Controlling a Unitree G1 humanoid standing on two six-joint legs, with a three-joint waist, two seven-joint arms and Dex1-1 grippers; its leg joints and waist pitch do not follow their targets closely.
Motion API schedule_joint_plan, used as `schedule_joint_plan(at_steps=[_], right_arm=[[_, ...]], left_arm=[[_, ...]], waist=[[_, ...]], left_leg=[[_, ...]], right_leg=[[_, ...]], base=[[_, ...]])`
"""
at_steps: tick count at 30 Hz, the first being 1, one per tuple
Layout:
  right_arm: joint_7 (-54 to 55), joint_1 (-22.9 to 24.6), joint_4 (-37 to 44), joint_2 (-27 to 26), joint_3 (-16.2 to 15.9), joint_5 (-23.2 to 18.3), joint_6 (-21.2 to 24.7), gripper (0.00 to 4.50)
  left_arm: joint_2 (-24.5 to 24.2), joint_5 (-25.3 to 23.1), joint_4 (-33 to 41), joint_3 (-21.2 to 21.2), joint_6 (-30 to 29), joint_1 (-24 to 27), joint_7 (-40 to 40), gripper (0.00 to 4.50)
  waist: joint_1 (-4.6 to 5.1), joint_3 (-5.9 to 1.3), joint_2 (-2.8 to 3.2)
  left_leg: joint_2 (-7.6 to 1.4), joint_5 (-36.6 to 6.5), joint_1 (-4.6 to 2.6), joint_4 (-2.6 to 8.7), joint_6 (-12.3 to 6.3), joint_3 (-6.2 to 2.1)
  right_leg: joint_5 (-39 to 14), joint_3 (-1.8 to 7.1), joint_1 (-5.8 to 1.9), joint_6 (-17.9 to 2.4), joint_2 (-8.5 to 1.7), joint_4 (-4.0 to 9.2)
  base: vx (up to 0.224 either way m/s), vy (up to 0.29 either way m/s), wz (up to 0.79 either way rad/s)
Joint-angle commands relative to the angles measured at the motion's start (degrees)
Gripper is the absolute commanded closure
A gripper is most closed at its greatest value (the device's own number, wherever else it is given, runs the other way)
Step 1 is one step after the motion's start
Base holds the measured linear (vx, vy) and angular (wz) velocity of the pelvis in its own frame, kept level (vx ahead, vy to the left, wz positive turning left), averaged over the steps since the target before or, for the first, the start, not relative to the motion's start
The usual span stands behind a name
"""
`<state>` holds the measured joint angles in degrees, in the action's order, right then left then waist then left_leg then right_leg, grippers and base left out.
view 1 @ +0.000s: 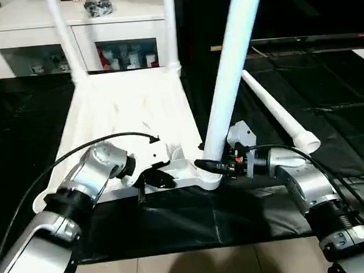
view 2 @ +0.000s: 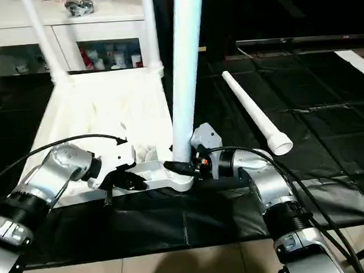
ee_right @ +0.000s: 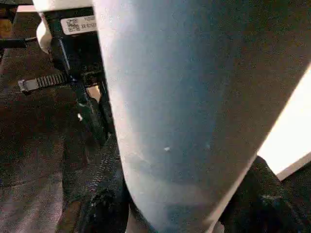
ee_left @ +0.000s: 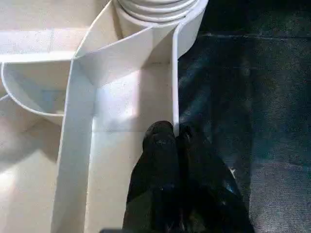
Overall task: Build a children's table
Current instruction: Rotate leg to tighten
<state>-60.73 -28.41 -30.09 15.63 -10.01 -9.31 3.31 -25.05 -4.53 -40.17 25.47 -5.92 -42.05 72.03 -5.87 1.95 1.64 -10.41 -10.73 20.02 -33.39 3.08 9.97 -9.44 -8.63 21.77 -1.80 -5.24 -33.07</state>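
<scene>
At the tabletop point(view 1: 124, 109) near rim, left end effector point(view 1: 149, 178) pinches closed; right end effector point(view 1: 210, 166) clasps the upright leg point(view 1: 227, 71).

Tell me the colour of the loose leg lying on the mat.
White, on the black mat. The loose leg shows best in the right eye view.

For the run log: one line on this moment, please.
left hand: shut on tabletop rim | right hand: shut on upright leg in corner socket | spare leg: on mat
</scene>
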Motion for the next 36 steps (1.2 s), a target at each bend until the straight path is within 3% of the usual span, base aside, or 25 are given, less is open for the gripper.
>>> schedule_joint_plan(at_steps=[1, 7, 10, 11, 13, 14, 15, 17, 18, 19, 20, 22, 24, 26, 29, 33, 35, 36], right_arm=[[-3.74, 3.75, -3.64, -1.5, -6.56, 2.49, 2.46, 2.57], [2.83, 1.96, -7.17, -3.4, -4.13, 3.96, 1.01, 2.57], [10.99, -0.89, -11.93, -5.62, -1.4, 4.85, 0.01, 2.57], [12.47, -1.58, -12.97, -6.14, -0.78, 4.83, -0.01, 2.57], [15.3, -2.72, -14.47, -7.15, 0.33, 4.61, 0.34, 2.57], [18.92, -4.27, -16.46, -8.56, 1.61, 4.29, 0.85, 2.57], [22.47, -5.74, -18.46, -9.85, 2.73, 4.05, 1.29, 2.57], [28.87, -8.5, -22.34, -12.01, 4.99, 3.27, 2.34, 2.57], [30.73, -9.35, -23.63, -12.57, 5.69, 2.94, 2.58, 2.57], [31.2, -9.56, -23.95, -12.71, 5.88, 2.82, 2.72, 2.57], [35.41, -11.47, -27.08, -14.05, 7.45, 1.98, 3.71, 2.57], [40.2, -13.72, -30.97, -15.77, 8.96, 1.56, 4.34, 2.57], [40.91, -14.28, -31.72, -16.3, 9.21, 1.68, 4.46, 2.57], [40.15, -14.5, -31.79, -16.61, 8.73, 2.36, 4.07, 2.57], [39.0, -14.82, -32.21, -17.0, 8.35, 3.05, 3.42, 2.57], [36.79, -15.15, -33.11, -17.5, 8.32, 3.46, 1.95, 2.57], [36.59, -15.45, -33.78, -17.68, 8.76, 3.24, 1.27, 1.87], [37.0, -15.6, -34.06, -17.67, 9.17, 3.42, 0.83, 1.87]], left_arm=[[0.59, -1.05, -0.3, -0.3, 0.93, -2.79, -2.03, 4.5], [1.54, -0.22, -1.56, -2.79, -2.26, -2.43, -5.62, 4.5], [2.23, 0.52, -0.22, -4.93, -5.32, -0.75, -9.08, 4.5], [2.42, 0.64, 0.14, -5.4, -6.06, -0.37, -9.99, 4.5], [2.94, 0.92, 1.43, -6.45, -8.1, 0.47, -12.26, 4.5], [4.0, 1.33, 3.91, -7.93, -11.31, 1.71, -15.37, 4.5], [5.25, 1.84, 6.29, -9.49, -14.67, 2.76, -18.2, 4.5], [7.83, 2.34, 10.2, -11.51, -19.75, 4.15, -22.65, 4.5], [8.65, 2.38, 11.28, -11.89, -20.99, 4.42, -23.92, 4.5], [8.96, 2.42, 11.58, -12.01, -21.34, 4.47, -24.29, 4.5], [12.06, 2.71, 14.76, -12.86, -24.86, 5.08, -27.45, 4.5], [15.57, 1.79, 19.36, -11.13, -28.53, 6.28, -28.98, 4.5], [15.72, 0.63, 19.96, -9.41, -28.43, 6.63, -28.43, 4.5], [15.25, -0.31, 18.87, -9.11, -27.85, 6.51, -28.95, 4.5], [14.29, -1.39, 17.72, -9.34, -27.75, 6.31, -30.23, 4.5], [12.79, -2.25, 16.63, -10.05, -28.63, 5.97, -32.27, 4.5], [12.74, -2.29, 16.64, -10.31, -28.93, 6.11, -32.7, 4.5], [12.64, -2.19, 16.07, -10.48, -28.25, 6.08, -32.89, 4.5]], waist=[[0.0, -2.92, 0.62], [0.28, -2.67, 0.63], [0.95, -2.19, 0.63], [1.77, -1.7, 0.74], [2.22, -1.72, 0.8], [2.88, -1.44, 0.74], [3.23, -1.54, 0.99], [5.03, -1.14, 1.48], [5.63, -1.37, 1.82], [5.94, -1.34, 1.86], [6.12, -1.59, 1.99], [5.97, -1.47, 1.4], [6.19, -1.62, 1.12], [6.2, -1.77, 1.12], [6.05, -1.89, 1.22], [5.9, -1.87, 1.39], [5.89, -1.7, 1.31], [5.91, -1.62, 1.51]], left_leg=[[-3.68, -18.36, -0.47, 4.4, -0.49, -1.5], [-3.67, -20.91, -0.63, 4.6, 0.19, -1.66], [-3.38, -24.64, -1.11, 4.56, 0.93, -1.94], [-3.2, -27.55, -1.53, 4.45, 1.52, -2.26], [-3.18, -29.08, -1.79, 4.27, 1.87, -2.47], [-2.92, -30.58, -1.87, 4.16, 1.73, -2.65], [-3.19, -31.61, -2.06, 4.09, 2.18, -2.82], [-3.53, -35.71, -2.04, 4.47, 2.52, -3.47], [-3.81, -37.12, -1.35, 4.92, 2.38, -3.95], [-3.89, -37.25, -0.63, 5.25, 2.22, -4.19], [-3.89, -37.12, -0.7, 5.43, 2.26, -4.23], [-2.97, -33.29, -1.28, 4.52, 1.56, -3.6], [-2.74, -28.99, -0.22, 4.41, 0.16, -3.5], [-2.88, -27.37, -0.04, 4.49, -0.44, -3.33], [-3.09, -25.57, 0.15, 4.61, -0.74, -3.21], [-3.11, -24.85, 0.1, 4.57, -0.77, -3.07], [-3.0, -25.71, 0.01, 4.45, -0.64, -3.01], [-2.92, -26.39, -0.14, 4.37, -0.57, -3.06]], right_leg=[[-19.17, 4.31, -2.45, -9.13, -4.99, 4.32], [-23.08, 4.26, -2.24, -8.41, -5.12, 4.75], [-30.88, 3.89, -1.87, -6.22, -5.35, 5.67], [-36.25, 3.13, -1.49, -4.27, -5.26, 6.45], [-38.28, 2.73, -1.48, -2.99, -5.46, 6.83], [-40.07, 2.06, -1.31, -1.58, -5.13, 7.5], [-39.96, 2.0, -1.32, -1.74, -5.43, 7.24], [-39.07, 0.54, -1.92, -0.94, -4.98, 7.58], [-36.27, 0.38, -2.86, -0.93, -4.98, 6.98], [-34.8, 0.66, -3.27, -0.9, -4.99, 6.55], [-31.87, 1.48, -3.08, -2.25, -5.3, 6.27], [-32.93, 1.78, -1.96, -4.01, -5.75, 7.15], [-33.15, 1.92, -2.42, -3.82, -5.81, 7.24], [-30.63, 2.35, -2.17, -4.64, -5.55, 6.89], [-27.22, 2.68, -2.38, -6.43, -5.53, 6.34], [-26.43, 2.85, -2.36, -7.27, -5.53, 6.05], [-28.38, 2.85, -2.18, -7.05, -5.54, 6.25], [-30.0, 2.74, -2.07, -6.55, -5.57, 6.37]], base=[[0.0, 0.0, 0.0], [0.0, 0.0, 0.0], [0.0, 0.0, 0.0], [0.0, 0.0, 0.0], [0.0, 0.0, 0.0], [0.0, 0.0, 0.0], [0.0, 0.0, 0.0], [0.0, 0.0, 0.0], [0.0, 0.0, 0.0], [0.0, 0.0, 0.0], [0.0, 0.0, 0.0], [0.0, 0.0, 0.0], [0.0, 0.0, 0.0], [0.0, 0.0, 0.0], [0.0, 0.0, 0.0], [0.0, 0.0, 0.0], [0.0, 0.0, 0.0], [0.0, 0.0, 0.0]])
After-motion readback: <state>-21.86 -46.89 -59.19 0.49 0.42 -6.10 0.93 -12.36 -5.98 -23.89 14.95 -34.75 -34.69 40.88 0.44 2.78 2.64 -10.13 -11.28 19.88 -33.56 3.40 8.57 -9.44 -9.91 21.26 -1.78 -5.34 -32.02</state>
